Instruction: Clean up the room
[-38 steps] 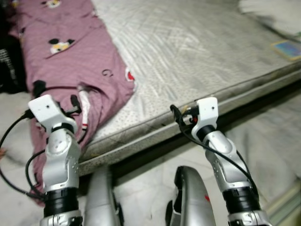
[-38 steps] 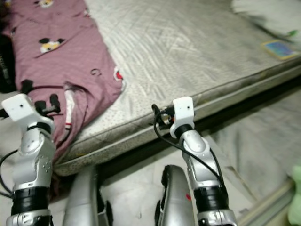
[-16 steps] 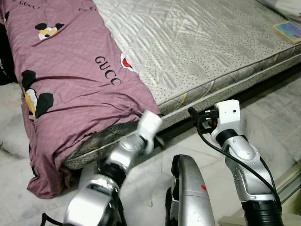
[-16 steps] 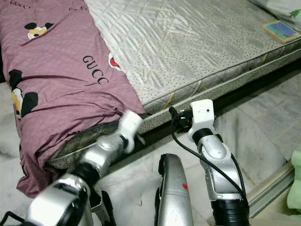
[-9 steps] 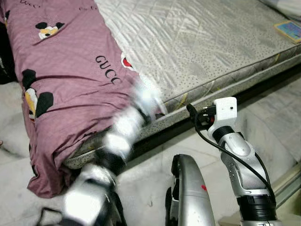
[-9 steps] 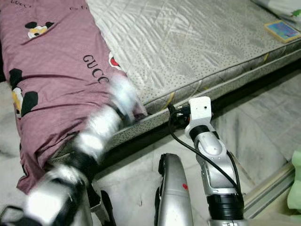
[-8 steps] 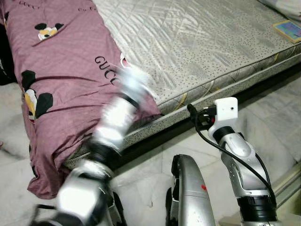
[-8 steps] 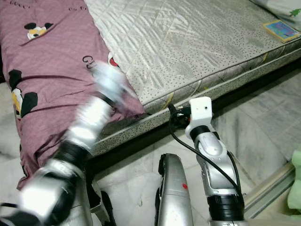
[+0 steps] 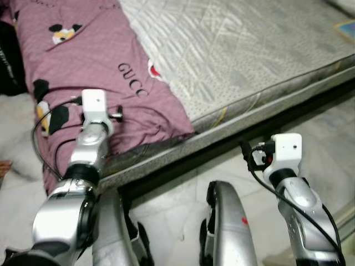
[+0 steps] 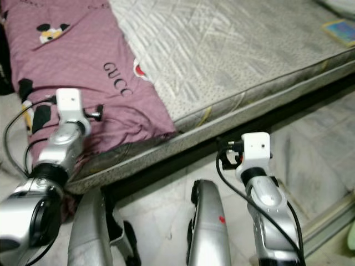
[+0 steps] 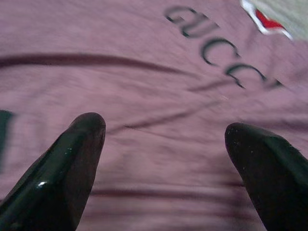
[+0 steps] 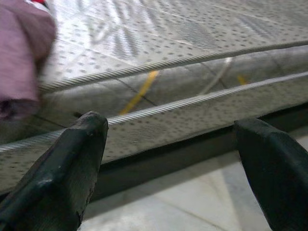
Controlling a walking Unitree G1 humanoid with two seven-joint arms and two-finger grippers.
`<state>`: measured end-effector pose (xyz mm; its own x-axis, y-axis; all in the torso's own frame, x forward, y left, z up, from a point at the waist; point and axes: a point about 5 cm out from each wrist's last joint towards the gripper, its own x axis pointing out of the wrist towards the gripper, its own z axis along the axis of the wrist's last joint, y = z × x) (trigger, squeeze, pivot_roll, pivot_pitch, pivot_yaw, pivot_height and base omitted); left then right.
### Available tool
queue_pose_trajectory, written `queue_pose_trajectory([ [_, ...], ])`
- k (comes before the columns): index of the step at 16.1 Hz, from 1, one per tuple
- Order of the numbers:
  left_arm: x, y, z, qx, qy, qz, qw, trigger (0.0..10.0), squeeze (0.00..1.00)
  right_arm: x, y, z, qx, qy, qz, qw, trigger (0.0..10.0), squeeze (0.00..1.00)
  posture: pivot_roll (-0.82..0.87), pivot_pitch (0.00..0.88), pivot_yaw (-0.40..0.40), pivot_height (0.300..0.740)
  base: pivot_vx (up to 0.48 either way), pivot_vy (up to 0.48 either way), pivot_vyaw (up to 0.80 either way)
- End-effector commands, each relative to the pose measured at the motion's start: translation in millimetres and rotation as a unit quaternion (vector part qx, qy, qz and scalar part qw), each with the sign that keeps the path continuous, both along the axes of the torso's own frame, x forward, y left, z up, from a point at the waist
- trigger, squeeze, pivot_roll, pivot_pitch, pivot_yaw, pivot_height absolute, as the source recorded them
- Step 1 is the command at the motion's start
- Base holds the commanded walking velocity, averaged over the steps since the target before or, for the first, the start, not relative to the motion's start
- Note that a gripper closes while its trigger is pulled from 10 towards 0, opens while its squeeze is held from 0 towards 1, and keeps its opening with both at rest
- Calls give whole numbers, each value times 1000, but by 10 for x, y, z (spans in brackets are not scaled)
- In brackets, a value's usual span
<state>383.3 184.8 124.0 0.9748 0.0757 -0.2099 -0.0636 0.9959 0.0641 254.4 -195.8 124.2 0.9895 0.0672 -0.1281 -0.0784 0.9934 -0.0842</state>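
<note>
While lying lengthwise along mattress (image 9: 249,61), purple blanket (image 9: 83,66) sits under spread left tool (image 11: 163,144).

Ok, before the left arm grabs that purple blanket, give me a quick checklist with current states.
1. Left gripper open: ok.
2. Left gripper over the purple blanket: ok, touching or apart cannot tell.
3. Nothing between its fingers: ok.
4. Right gripper open, facing the mattress edge: ok.
5. Blanket fully on the mattress: not ok, one end hangs over the edge.
6. Cables on the left arm snag-free: cannot tell.
</note>
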Motion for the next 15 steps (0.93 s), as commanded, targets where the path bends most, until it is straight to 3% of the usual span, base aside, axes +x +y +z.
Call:
queue_pose_trajectory([
  [1,17,-8,-27,4,24,-4,1000,10000,0,-105,-60,14,-5,7,-8,1000,10000,0,-281,274,0,538,0,0,0],
  [3,32,19,-27,9,36,5,999,10000,0,-197,-81,24,-5,13,-11,1000,10000,0,-295,284,3,538,0,0,0],
  [5,63,-92,-4,8,42,-24,999,10000,0,-258,-138,19,-11,22,-20,999,10000,0,-307,298,5,538,0,0,0],
  [7,75,-305,-17,2,48,-70,996,10000,0,-279,-155,11,-15,27,-23,999,10000,0,-306,297,8,538,0,0,0],
  [8,51,-565,-66,2,54,-132,990,10000,0,-283,-157,20,-15,26,-27,999,10000,0,-310,291,13,538,0,0,0],
  [9,35,-664,-87,2,57,-155,986,10000,0,-282,-157,23,-15,25,-29,999,10000,0,-311,289,14,538,0,0,0],
  [12,-175,-1111,-367,6,114,-270,956,10000,0,-261,-151,20,-15,24,-31,999,10000,0,-308,269,19,538,0,0,0],
  [13,-203,-1147,-402,4,118,-276,954,10000,0,-242,-147,19,-15,23,-31,999,10000,0,-304,260,20,538,0,0,0],
  [15,-169,-1178,-304,6,72,-285,956,10000,0,-157,-116,29,-11,12,-28,999,10000,0,-284,228,23,538,0,0,0],
])
